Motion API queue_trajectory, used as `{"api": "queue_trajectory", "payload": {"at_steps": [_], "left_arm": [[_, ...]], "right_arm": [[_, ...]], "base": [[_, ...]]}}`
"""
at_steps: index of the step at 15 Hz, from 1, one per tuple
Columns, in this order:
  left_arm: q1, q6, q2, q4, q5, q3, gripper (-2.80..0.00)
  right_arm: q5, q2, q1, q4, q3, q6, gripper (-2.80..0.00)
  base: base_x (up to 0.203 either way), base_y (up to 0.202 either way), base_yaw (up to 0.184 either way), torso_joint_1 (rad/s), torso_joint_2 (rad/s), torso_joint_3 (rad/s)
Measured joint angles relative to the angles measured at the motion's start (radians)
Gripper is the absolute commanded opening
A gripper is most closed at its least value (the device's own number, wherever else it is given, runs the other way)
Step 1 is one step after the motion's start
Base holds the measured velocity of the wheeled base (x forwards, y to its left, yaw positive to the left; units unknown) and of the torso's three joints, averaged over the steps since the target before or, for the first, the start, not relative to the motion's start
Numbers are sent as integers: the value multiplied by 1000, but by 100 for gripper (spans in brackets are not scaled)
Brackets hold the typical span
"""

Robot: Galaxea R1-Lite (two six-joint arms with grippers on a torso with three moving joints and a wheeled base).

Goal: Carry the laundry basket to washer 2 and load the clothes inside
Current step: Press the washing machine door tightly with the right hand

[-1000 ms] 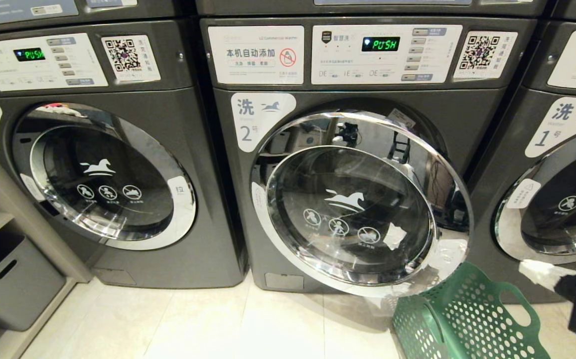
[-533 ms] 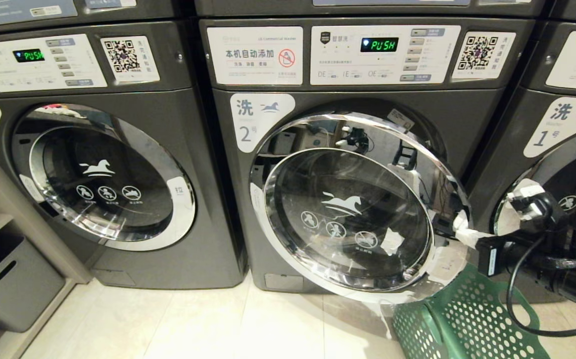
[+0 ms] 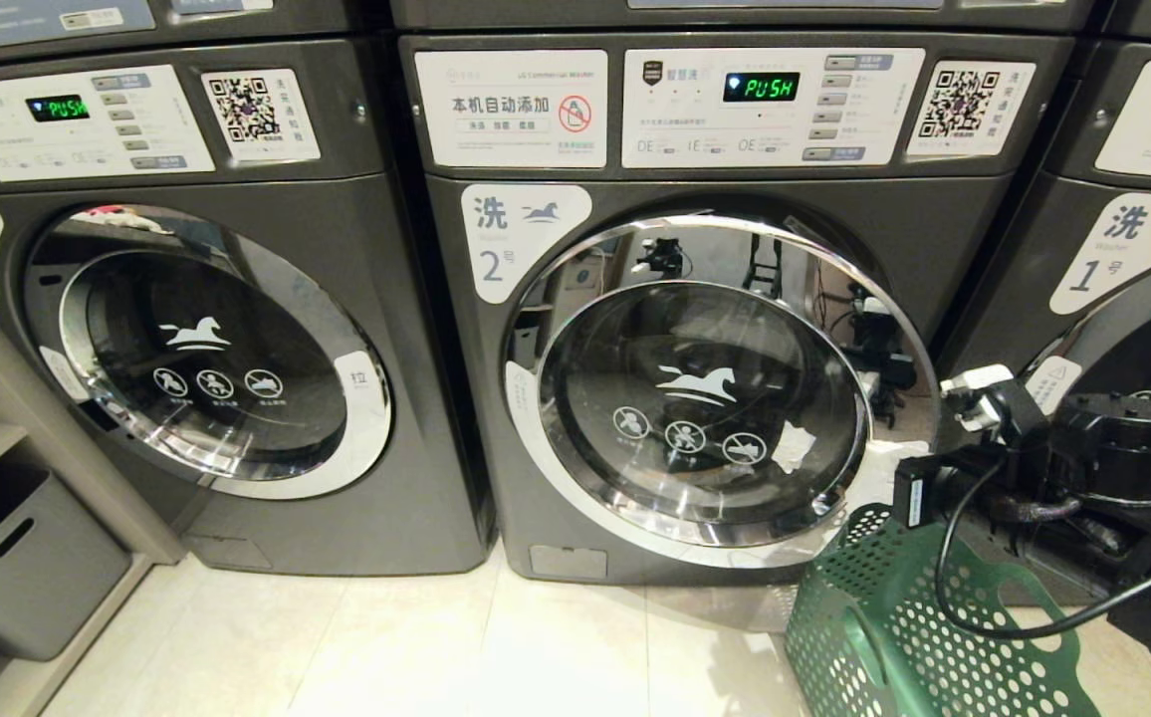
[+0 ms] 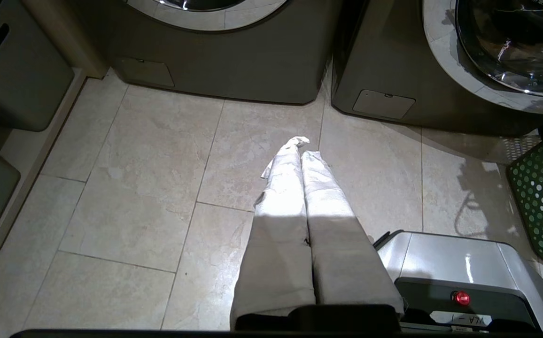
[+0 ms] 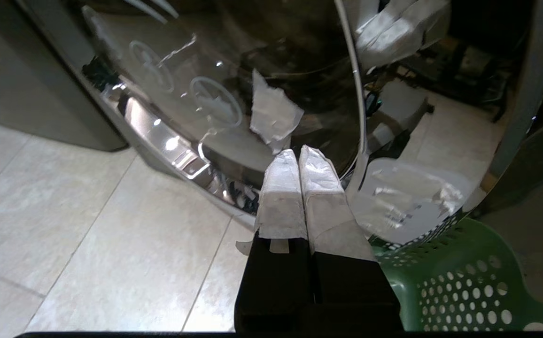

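Both grippers' fingers pressed together, empty; laundry basket [image 3: 934,637] upright, rim up.

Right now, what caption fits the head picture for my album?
Right gripper, shut, at washer 2's door above the green laundry basket.

Pale tiled floor [image 3: 436,647] under washers, green laundry basket [image 3: 924,637].

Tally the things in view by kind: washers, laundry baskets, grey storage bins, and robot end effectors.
Washers: 3 (washer 3, washer 2, washer 1)
Laundry baskets: 1 (the laundry basket, green, on the floor before washer 2)
Grey storage bins: 2 (storage bins)
End effectors: 2 (right end effector, left end effector)
Total: 8
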Motion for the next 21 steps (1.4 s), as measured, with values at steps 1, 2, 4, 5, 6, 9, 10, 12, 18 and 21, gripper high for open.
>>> {"api": "queue_trajectory", "payload": {"at_steps": [1,2,4,5,6,9,10,12,18,21], "left_arm": [[1,0,-4,0,-2,4,-280],[1,0,-7,1,-2,10,-280],[2,-1,-19,0,-3,39,-280],[3,-5,-25,-3,-4,59,-280],[3,-7,-29,-10,-14,81,-280],[3,-8,-34,-36,-113,134,-280],[3,-7,-36,-58,-171,147,-280],[3,-5,-36,-146,-323,174,-280],[3,47,-36,-288,-617,346,-280],[2,-46,-33,-305,-545,414,-280]], "right_arm": [[-54,13,0,0,-33,1,-280],[-95,25,-4,0,-57,1,-280],[-138,56,-14,3,-89,-2,-280],[-156,73,-18,0,-103,-3,-280],[-177,92,-23,1,-114,-3,-280],[-189,142,-26,1,-157,-1,-280],[-193,155,-26,1,-175,1,-280],[-207,177,-28,1,-200,9,-280],[-210,211,-41,0,-272,0,-280],[-212,219,-57,0,-282,-1,-280]], "base": [[0,0,0,0,0,0],[0,0,0,0,0,0],[0,0,0,0,0,0],[0,0,0,0,0,0],[0,0,0,0,0,0],[0,0,0,0,0,0],[0,0,0,0,0,0],[0,0,0,0,0,0],[0,0,0,0,0,0],[0,0,0,0,0,0]]}}
